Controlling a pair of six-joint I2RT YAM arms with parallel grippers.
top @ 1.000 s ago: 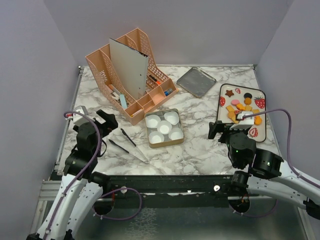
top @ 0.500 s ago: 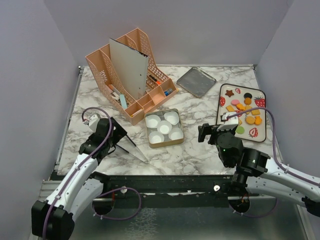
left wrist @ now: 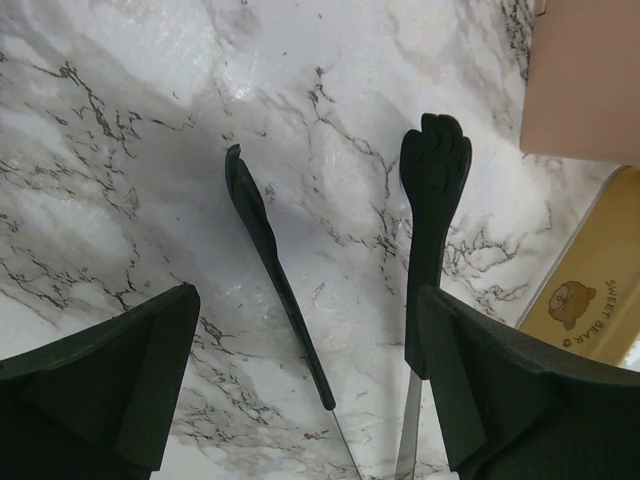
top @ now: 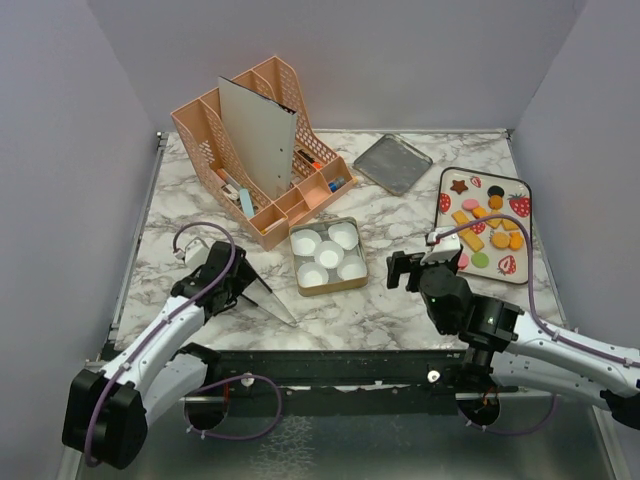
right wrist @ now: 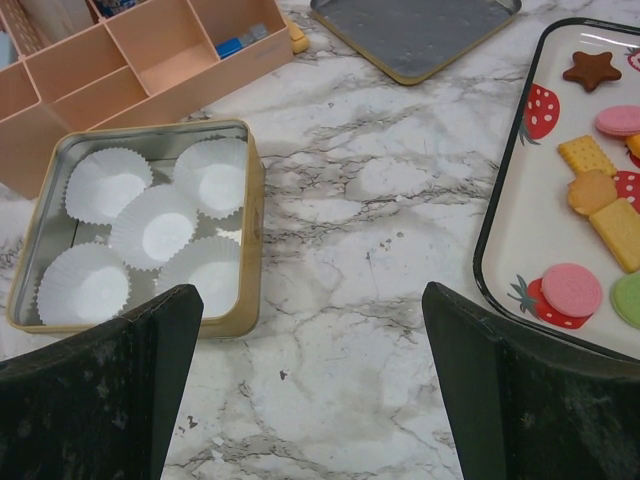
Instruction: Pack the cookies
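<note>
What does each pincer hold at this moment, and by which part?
Nothing is held. The left pincer stands open over the black tongs; the right pincer is open too.

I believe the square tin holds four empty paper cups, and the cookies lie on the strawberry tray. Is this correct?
Not quite. The square tin holds five empty paper cups, not four; the right wrist view shows them clearly. The rest stands: the cookies lie on the strawberry tray.

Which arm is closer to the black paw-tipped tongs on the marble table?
Left. The left arm hovers with open jaws over the tongs; the right arm is far off, between the square gold tin and the strawberry-print tray.
</note>
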